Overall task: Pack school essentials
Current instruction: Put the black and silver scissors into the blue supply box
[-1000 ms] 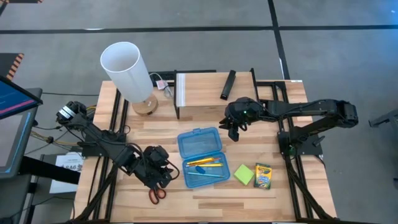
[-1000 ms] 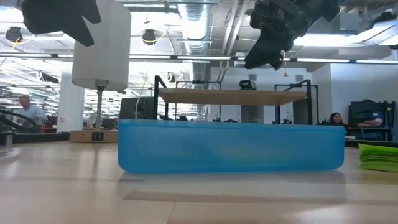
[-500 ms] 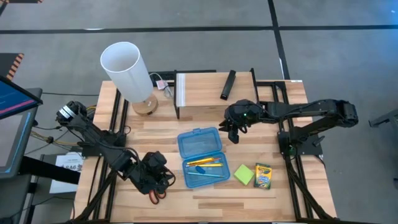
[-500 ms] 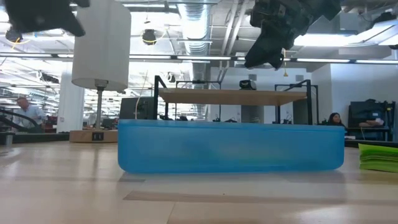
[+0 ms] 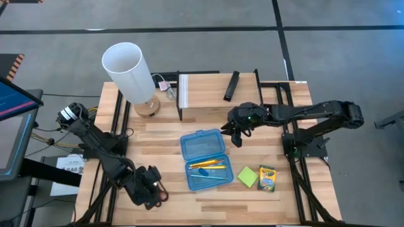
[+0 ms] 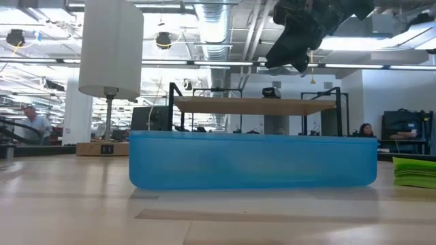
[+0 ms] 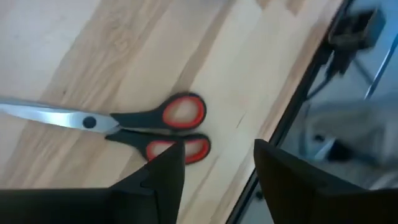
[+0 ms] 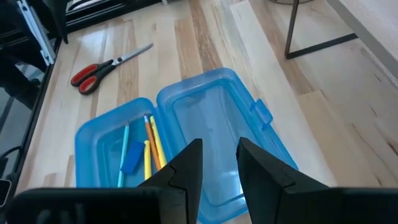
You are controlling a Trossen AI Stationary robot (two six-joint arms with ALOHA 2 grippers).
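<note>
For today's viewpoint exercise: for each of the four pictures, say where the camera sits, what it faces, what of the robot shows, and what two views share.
High: overhead, facing down on the table; both arms show.
Low: at tabletop height, facing the blue case; the right end effector hangs above.
Left wrist: on the left arm, facing the scissors; its open fingers show.
Right wrist: on the right arm, facing the case; its fingers show.
Shared: both wrist views show the scissors.

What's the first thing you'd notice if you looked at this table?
The bright blue pencil case lying open in the middle of the table, with pencils in its front half. Next, the tall white cylinder at the back left corner, and the red-handled scissors near the front left edge, under the left gripper.
</note>
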